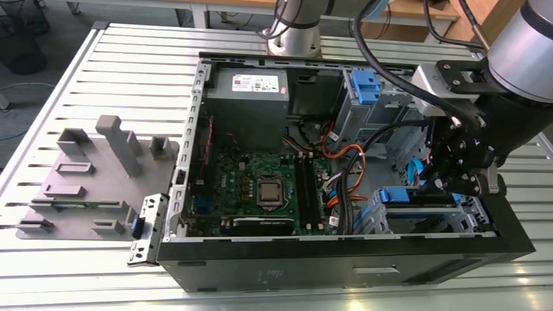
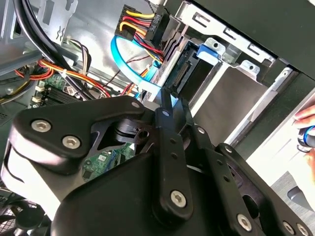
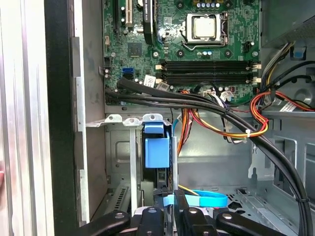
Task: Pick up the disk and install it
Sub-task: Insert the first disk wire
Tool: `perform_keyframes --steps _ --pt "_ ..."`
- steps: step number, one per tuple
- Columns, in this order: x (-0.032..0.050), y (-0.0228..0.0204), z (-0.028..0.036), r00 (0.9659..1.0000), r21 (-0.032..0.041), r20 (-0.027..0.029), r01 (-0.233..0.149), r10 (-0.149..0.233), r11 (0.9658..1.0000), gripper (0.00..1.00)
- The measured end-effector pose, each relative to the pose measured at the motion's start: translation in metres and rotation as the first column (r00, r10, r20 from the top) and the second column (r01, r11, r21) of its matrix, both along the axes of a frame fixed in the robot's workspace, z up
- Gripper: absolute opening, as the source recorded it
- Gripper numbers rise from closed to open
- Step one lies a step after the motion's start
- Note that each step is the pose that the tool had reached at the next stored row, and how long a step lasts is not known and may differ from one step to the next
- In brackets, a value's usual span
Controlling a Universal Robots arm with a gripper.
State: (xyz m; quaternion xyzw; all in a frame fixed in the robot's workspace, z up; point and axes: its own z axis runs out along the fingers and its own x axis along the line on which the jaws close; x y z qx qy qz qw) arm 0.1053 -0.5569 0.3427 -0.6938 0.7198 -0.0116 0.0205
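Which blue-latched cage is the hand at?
The lower cage in the exterior view, right beside the hand; the other blue-latched cage sits higher, near the grey power supply.

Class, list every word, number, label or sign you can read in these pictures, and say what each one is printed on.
None can be quoted; each is too small or blurred to read:
White sticker on the grey power-supply box: unreadable.
White markings on the motherboard: unreadable.
White tag on the black cable bundle: unreadable.
Processor lid: no legible print.
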Motion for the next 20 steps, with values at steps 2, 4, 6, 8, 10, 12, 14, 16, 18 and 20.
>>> perform_keyframes --steps 2,4,6,8,10,12,14,16,18,20 --pt "0.0020 -0.0001 0.0001 1.0000 -0.0001 0.0000 0.000 0.000 1.0000 0.24" --pt "0.0054 0.0000 0.0000 1.0000 -0.0001 0.0000 0.000 0.000 1.0000 0.24" --pt "0.0096 0.0000 0.0000 1.0000 -0.0002 0.0000 0.000 0.000 1.0000 0.24" --pt "0.0138 0.0000 -0.0001 1.0000 -0.0001 -0.0001 0.000 0.000 1.0000 0.24" --pt "0.0171 0.0000 -0.0002 1.0000 -0.0001 -0.0001 0.000 0.000 1.0000 0.24" --pt "0.0179 0.0001 -0.0001 1.0000 -0.0001 -0.0001 0.000 0.000 1.0000 0.24" --pt "0.0180 0.0000 -0.0002 1.0000 -0.0001 -0.0001 0.000 0.000 1.0000 0.24" --pt "0.0181 0.0000 -0.0002 1.0000 -0.0001 -0.0002 0.000 0.000 1.0000 0.24" --pt "0.0184 -0.0001 -0.0003 0.9999 -0.0001 -0.0162 0.000 0.000 1.0000 0.24" --pt "0.0185 0.0000 -0.0003 0.9995 -0.0001 -0.0327 0.000 0.000 1.0000 0.24"
